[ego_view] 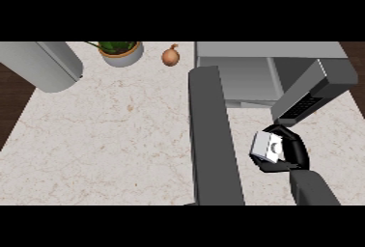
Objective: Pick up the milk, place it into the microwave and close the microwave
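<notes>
One milk carton point(267, 146), one microwave point(246, 77), and one hand show here. The right hand point(296, 150), black at the end of a grey forearm point(314, 189), comes up from the lower right of the frame. Its fingers and thumb are curled round the carton, clamping it from the right and from below. The carton is a small box, white on its sides with a paler grey face turned up, and its right edge shows clear against the black hand. It sits right of centre, below the microwave's opening and just right of the door point(214, 140). Whether it touches the counter point(107, 135) cannot be told. The door is one long dark grey slab, swung open and running from the microwave's left front corner down to the lower edge. A dark grey block with a black panel point(308, 99) slants at the microwave's right side, just above the hand. Along the top of the frame stand one potted plant point(121, 52), one brown onion point(170, 56) and, at the upper left, one large pale grey rounded body point(43, 65). No left hand appears.
</notes>
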